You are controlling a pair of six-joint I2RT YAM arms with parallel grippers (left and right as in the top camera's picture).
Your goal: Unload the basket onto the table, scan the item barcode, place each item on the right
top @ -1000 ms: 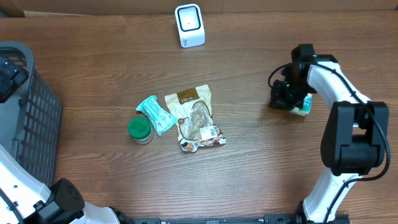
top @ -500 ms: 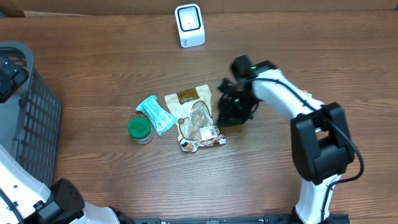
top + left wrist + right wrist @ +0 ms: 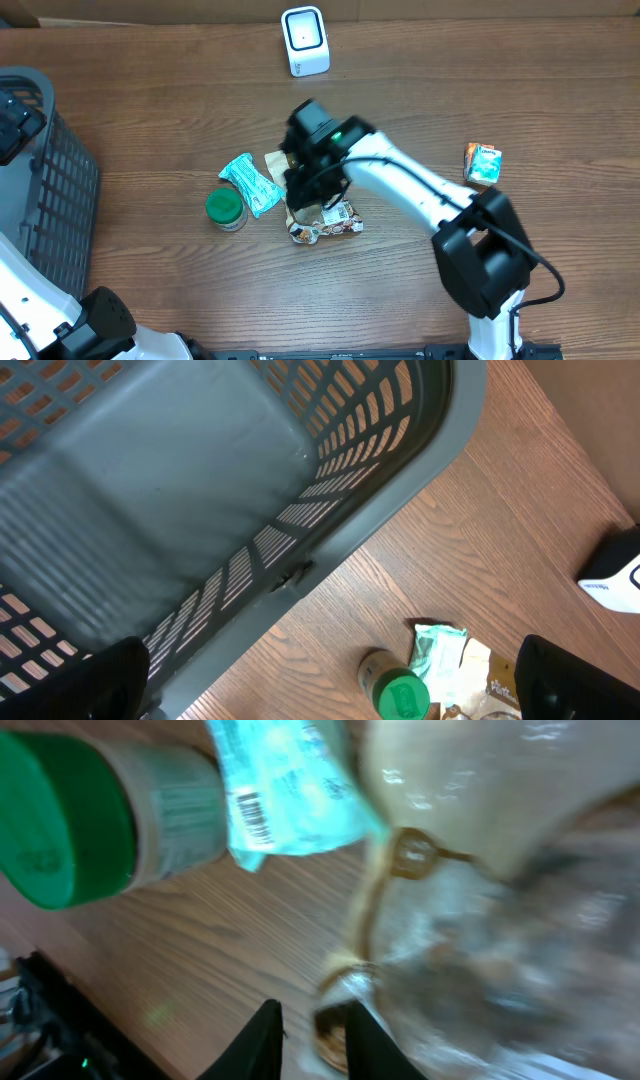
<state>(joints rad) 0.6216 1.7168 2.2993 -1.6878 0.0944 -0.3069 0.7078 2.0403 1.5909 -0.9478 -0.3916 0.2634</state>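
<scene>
Right pincer (image 3: 318, 1038) hung narrowly apart above snack pouch (image 3: 470, 920), left pincer (image 3: 340, 698) gaped wide near grey basket (image 3: 200, 490), white scanner (image 3: 305, 40) stood on table (image 3: 150, 110)

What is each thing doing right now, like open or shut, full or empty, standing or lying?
Basket, empty.
Scanner, standing upright.
Jar, green lid on.
Teal packet, lying flat beside the jar.
Snack pouch, lying flat under the right gripper.
Small carton, lying alone, not held.
Left gripper, open, over the basket.
Right gripper, fingers slightly apart above the pouch; grip unclear.
</scene>
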